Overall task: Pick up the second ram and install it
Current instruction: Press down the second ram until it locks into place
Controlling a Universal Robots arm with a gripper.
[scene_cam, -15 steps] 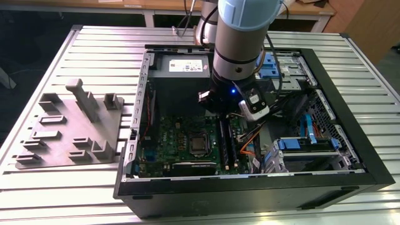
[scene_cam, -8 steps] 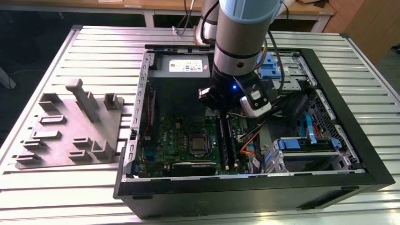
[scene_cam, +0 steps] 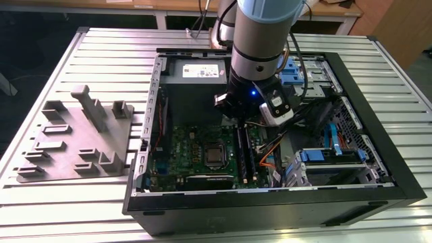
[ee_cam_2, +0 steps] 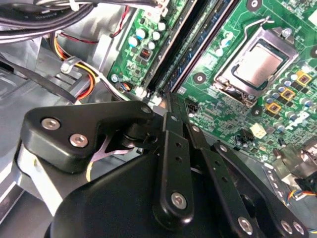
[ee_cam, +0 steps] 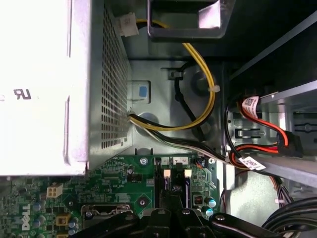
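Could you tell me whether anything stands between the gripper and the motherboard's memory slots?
Nothing visible does. In the second wrist view the gripper sits right at the end of the memory slots, where the second ram lies along them. The orange cables lie off to one side.

the second ram (ee_cam_2: 198, 47) stands on edge in the motherboard's slot; dark blue-green.

Computer case (scene_cam: 378, 190) laid open on slatted table (scene_cam: 101, 45), motherboard (scene_cam: 196, 152) seated inside the case, power supply (scene_cam: 196, 71) set beyond the motherboard, gripper (scene_cam: 242, 124) lowered over the motherboard's slot strips (scene_cam: 244, 157), moulded holder (scene_cam: 74, 136) placed outside the case, to the exterior view's left.
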